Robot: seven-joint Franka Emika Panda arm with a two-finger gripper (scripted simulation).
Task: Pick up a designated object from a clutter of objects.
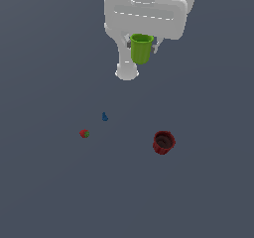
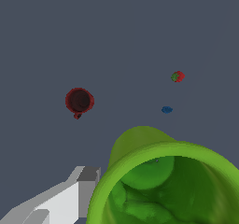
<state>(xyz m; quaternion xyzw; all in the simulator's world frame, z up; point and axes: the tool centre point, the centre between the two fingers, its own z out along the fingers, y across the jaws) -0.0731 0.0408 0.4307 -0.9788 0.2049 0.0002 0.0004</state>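
Looking at it by size: the dark grey floor (image 1: pixel 49 192) fills both views, flat and featureless. Next is the white arm (image 1: pixel 144 14), hanging in from the top of the exterior view, wrist pointed down. The gripper (image 1: pixel 142 46) sits under it, closed on the lime-green cup (image 1: pixel 141 49); short finger tips poke out either side of the cup wall, so the fingers are clamped on it rather than spread. Cup is upright, mouth up, tapered toward the base, well above the floor and touching nothing else. Wrist view looks straight into its open mouth (image 2: pixel 168 185), with one grey-white finger (image 2: pixel 84 190) just beside the rim. Of the things on the floor, the dark red cup (image 1: pixel 163 142) is the biggest: upright, mouth up, toward the exterior view's right, well apart from the rest; same cup shows in the wrist view (image 2: pixel 79 100), seen from above. Smaller still, the strawberry-like piece (image 1: pixel 84 133), red with a green end, toward the exterior view's left. Smallest, the tiny blue piece (image 1: pixel 104 116), near the strawberry but not touching; shape too small to tell. Both also show in the wrist view, strawberry (image 2: pixel 178 76) and blue (image 2: pixel 166 109).
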